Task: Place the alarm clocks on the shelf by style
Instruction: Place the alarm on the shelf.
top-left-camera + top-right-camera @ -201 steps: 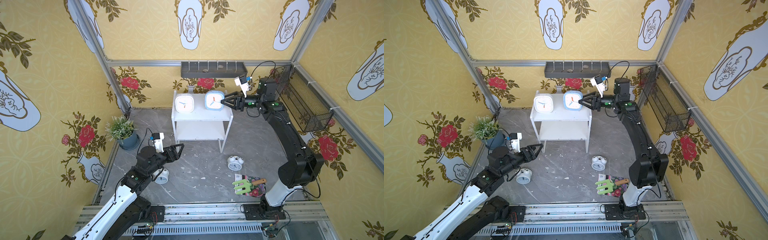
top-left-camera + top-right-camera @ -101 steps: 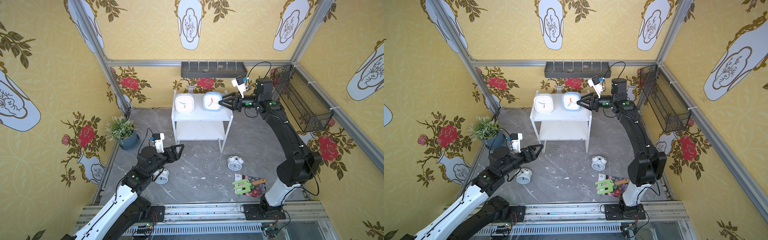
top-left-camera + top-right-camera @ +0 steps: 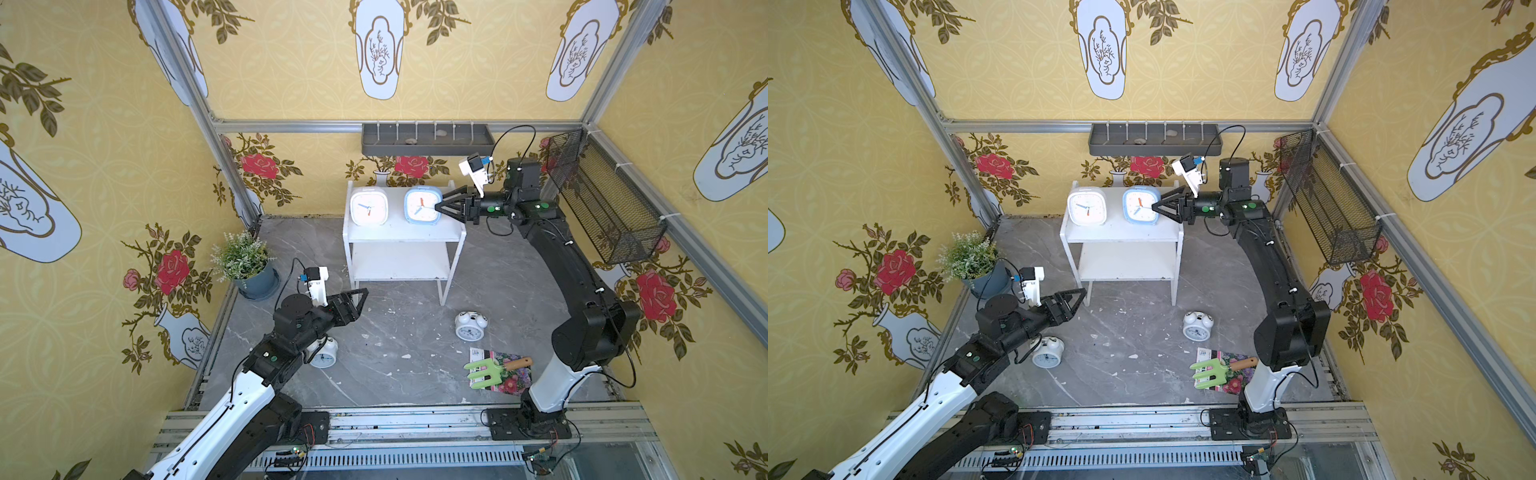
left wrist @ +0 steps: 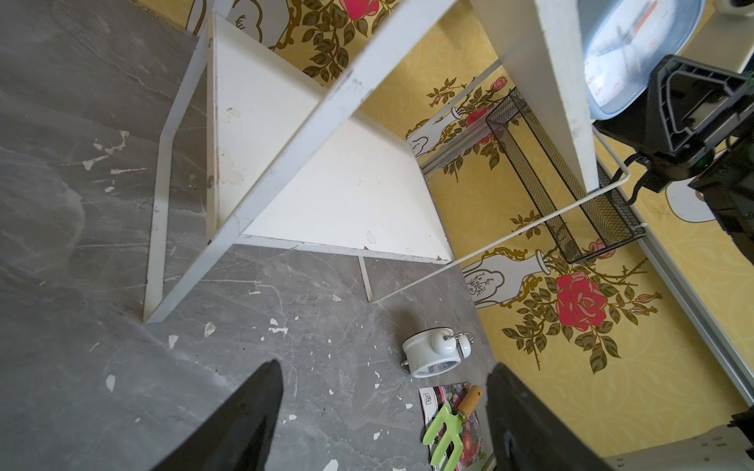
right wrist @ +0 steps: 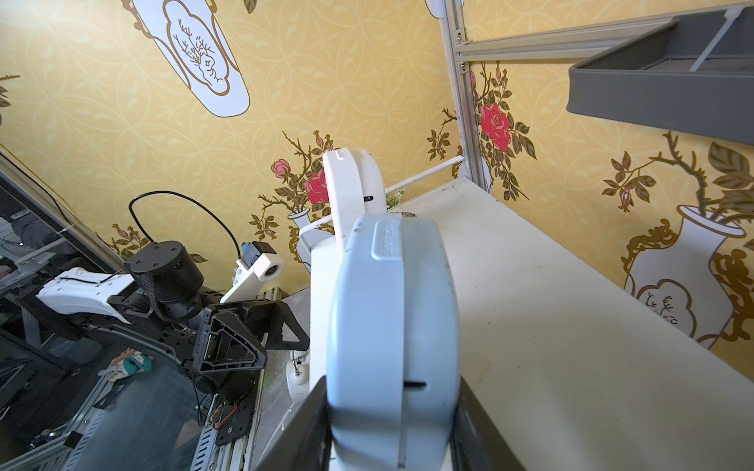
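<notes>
Shelf (image 3: 399,237), top board: white square clock (image 3: 369,206) and light blue clock (image 3: 420,206), upright, side by side. Right gripper (image 3: 439,205): fingers (image 5: 306,428) close on either side of the light blue clock (cannot tell whether they grip it). Left gripper (image 3: 362,293): fingers (image 4: 245,416) wide, empty. Floor (image 3: 395,357): near twin-bell clock (image 3: 325,354) under the left arm, far twin-bell clock (image 3: 470,326) beside a shelf leg.

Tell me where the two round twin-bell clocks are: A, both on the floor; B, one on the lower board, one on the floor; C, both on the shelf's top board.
A: one twin-bell clock and the other twin-bell clock both sit on the grey floor, off the shelf.
</notes>
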{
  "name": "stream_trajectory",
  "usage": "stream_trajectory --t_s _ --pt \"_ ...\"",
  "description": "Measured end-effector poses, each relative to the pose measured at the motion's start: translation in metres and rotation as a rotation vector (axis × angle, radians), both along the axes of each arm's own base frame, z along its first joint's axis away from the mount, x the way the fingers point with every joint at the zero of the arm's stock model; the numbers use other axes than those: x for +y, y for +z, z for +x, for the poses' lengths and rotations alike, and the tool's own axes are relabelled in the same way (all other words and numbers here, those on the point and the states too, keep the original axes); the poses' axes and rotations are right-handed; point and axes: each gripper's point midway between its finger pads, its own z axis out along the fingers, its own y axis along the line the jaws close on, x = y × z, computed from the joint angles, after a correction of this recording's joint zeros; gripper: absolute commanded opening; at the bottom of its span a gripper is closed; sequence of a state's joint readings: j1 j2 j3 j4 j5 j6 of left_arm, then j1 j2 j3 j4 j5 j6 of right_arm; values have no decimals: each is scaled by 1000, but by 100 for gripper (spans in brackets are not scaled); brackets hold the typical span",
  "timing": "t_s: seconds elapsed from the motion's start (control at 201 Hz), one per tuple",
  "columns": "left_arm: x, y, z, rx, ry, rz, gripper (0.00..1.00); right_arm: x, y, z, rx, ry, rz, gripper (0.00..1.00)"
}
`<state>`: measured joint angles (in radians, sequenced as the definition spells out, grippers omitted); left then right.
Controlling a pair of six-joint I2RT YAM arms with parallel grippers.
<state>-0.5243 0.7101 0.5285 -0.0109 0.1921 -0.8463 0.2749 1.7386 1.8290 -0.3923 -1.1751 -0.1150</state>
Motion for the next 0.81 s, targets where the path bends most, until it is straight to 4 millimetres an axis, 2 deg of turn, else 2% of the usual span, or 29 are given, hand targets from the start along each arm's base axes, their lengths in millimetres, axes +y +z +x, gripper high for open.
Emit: stream_trajectory --t_s 0.134,0.294,0.493,0.812 --pt "0 0 0 0 0 0 82 0 -2 2 -8 -10 -6 54" --pt "-1 -1 1 3 0 2 82 -1 -1 4 -16 -25 -12 67" --pt "-2 0 1 0 -6 -2 82 -2 0 5 -26 -41 -17 72" --pt "-3 4 -1 -15 -19 -9 83 -4 -5 9 -15 -68 -37 73"
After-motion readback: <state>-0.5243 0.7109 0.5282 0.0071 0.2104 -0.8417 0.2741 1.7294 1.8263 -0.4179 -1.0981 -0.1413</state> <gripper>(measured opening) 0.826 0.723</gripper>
